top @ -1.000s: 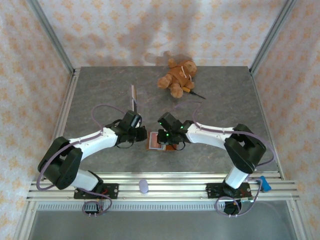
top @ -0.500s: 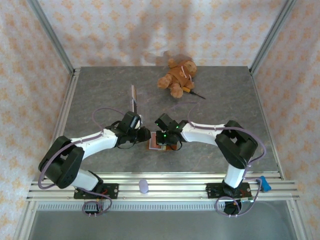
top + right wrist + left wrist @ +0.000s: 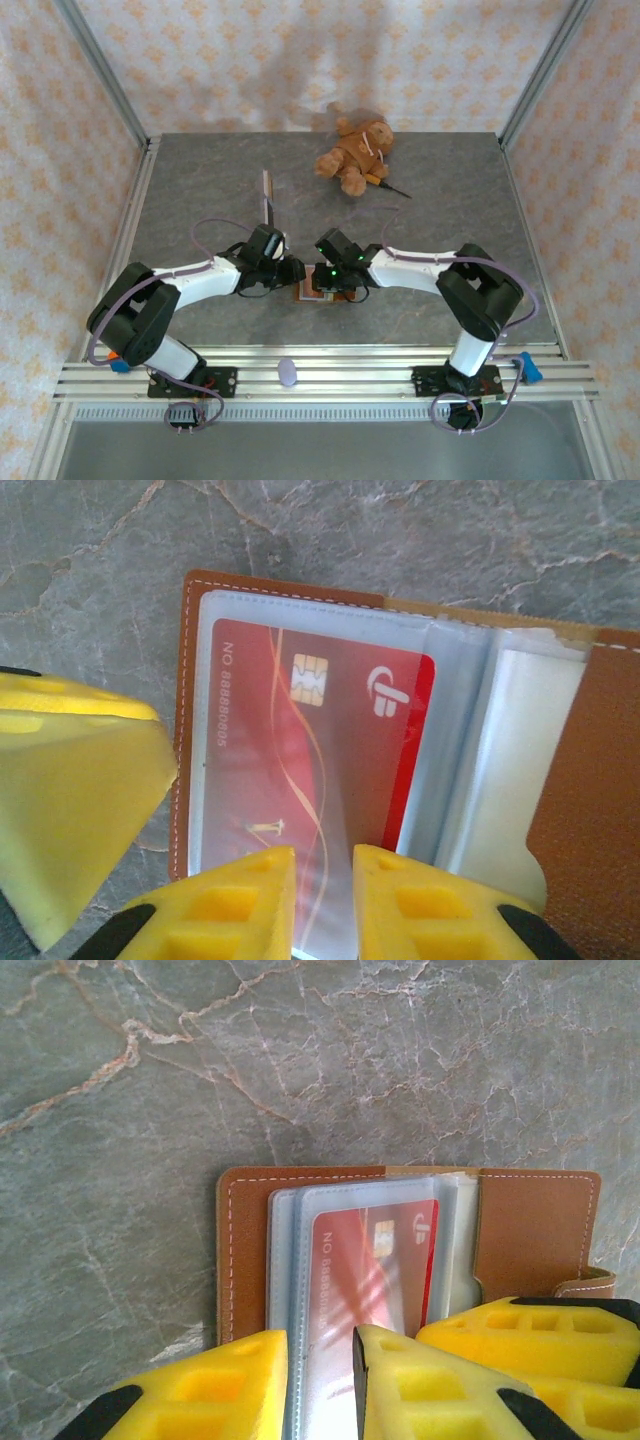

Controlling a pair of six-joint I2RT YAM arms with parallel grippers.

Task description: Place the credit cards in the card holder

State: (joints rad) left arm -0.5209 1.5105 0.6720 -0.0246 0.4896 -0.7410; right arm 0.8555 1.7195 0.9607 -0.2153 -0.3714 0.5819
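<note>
Card writing: the credit card point(image 3: 310, 770) is red. Along one long edge it reads "NO" and then a row of digits beginning with 8s; I can't read the last ones for sure. It also has a gold chip and a white curled logo.
Card place: it sits inside the front clear sleeve point(image 3: 250, 630) of the card holder point(image 3: 530, 1230).
Holder: brown stitched leather, lying open and flat on the table point(image 3: 450, 200). More clear sleeves fan out beside the card toward the flap side.
Left gripper point(image 3: 320, 1345): it is at the holder's left side. The yellow fingers are close together with a narrow gap, and the sleeve's edge runs into that gap. I can't tell whether they pinch it.
Right gripper point(image 3: 323, 865): it is just beside the left one, over the card's sleeve. The gap is equally narrow, with the card's sleeve running into it. Again I can't tell if it grips.
Room: the grippers crowd the holder from both sides. Bare grey stone lies behind the holder.
Other things: a teddy bear point(image 3: 355, 152) lies well behind the holder. A thin upright strip point(image 3: 267, 190) stands behind it to the left.
</note>
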